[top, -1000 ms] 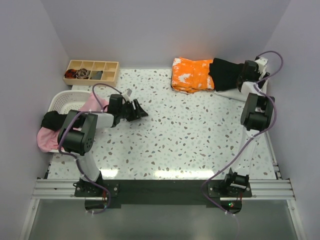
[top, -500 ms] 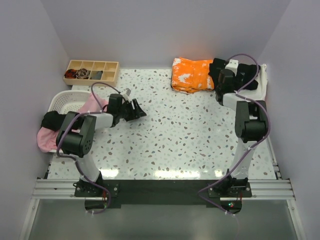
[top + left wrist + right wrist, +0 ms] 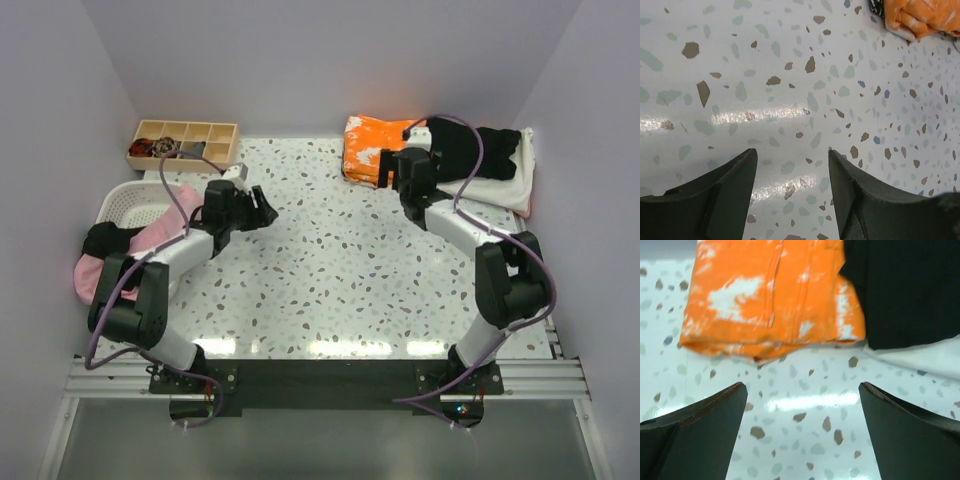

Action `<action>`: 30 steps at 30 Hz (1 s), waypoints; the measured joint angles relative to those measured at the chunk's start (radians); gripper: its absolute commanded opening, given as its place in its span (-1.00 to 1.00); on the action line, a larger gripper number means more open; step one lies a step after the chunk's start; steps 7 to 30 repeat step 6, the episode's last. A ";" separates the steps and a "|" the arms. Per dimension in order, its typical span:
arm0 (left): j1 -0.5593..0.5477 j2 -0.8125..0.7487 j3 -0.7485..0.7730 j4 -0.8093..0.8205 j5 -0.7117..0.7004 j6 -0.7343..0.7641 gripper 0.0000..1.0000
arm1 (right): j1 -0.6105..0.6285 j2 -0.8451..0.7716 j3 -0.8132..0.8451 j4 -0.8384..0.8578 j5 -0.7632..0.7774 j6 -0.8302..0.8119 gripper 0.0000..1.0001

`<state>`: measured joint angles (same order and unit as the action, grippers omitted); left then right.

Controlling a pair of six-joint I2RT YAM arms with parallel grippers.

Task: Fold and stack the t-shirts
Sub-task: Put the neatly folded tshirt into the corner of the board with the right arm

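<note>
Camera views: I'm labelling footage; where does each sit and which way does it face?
Top external: above and behind, looking down on the table; left arm and right arm show whole.
Left wrist: on the left arm, facing bare table; its open fingers frame the bottom.
Right wrist: on the right arm, facing the orange t-shirt and black t-shirt; its open fingers below.
Shared: the orange t-shirt appears in all three.

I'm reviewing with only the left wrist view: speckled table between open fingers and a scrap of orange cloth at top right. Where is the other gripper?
Observer: The right gripper is open and empty, facing the folded orange shirt.
Operator: What lies beside that shirt?
Observer: A black shirt, resting on a cream one.
Operator: Anything unfolded?
Observer: A pink shirt spills out of the white basket at the far left.
</note>
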<state>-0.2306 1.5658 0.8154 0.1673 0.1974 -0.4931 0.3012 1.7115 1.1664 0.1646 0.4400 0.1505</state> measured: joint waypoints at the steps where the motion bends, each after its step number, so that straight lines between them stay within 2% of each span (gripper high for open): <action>1: 0.000 -0.015 0.000 -0.005 -0.010 0.006 0.28 | 0.022 -0.005 -0.008 -0.016 -0.011 0.000 0.97; 6: -0.001 -0.158 -0.002 -0.040 -0.129 0.050 0.28 | 0.082 -0.069 -0.097 -0.081 -0.040 -0.001 0.97; 30: -0.001 -0.158 -0.002 -0.040 -0.129 0.050 0.28 | 0.082 -0.069 -0.097 -0.081 -0.040 -0.001 0.97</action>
